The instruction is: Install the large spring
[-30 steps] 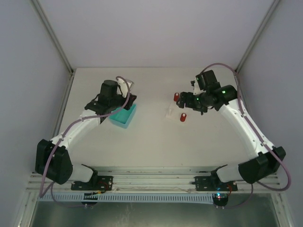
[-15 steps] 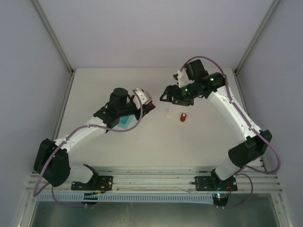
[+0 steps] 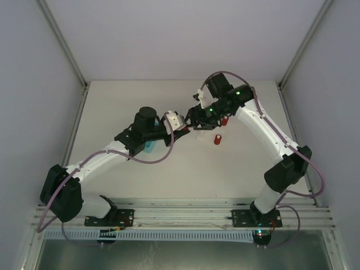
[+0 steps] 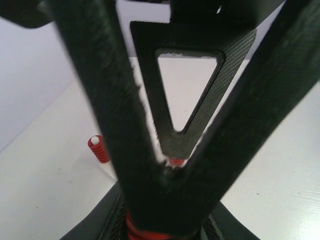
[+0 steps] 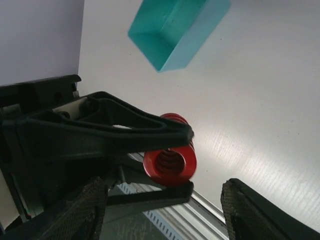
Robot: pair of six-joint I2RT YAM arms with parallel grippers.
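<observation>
Right up close on the right gripper [image 4: 162, 205]: its two dark woven-carbon fingers [image 4: 95, 85] fill the frame, slanting in to meet low in the centre. Red coils of a red spring [image 4: 150, 233] peek out pinched at the bottom edge, and there's a sliver of red just above the join. Between the fingers sits a carbon plate [image 4: 192, 37] with a triangular cut-out. Off to the left, a small red spring [image 4: 98, 148] stands upright on the white table [image 4: 45, 190], apart from the fingers.
</observation>
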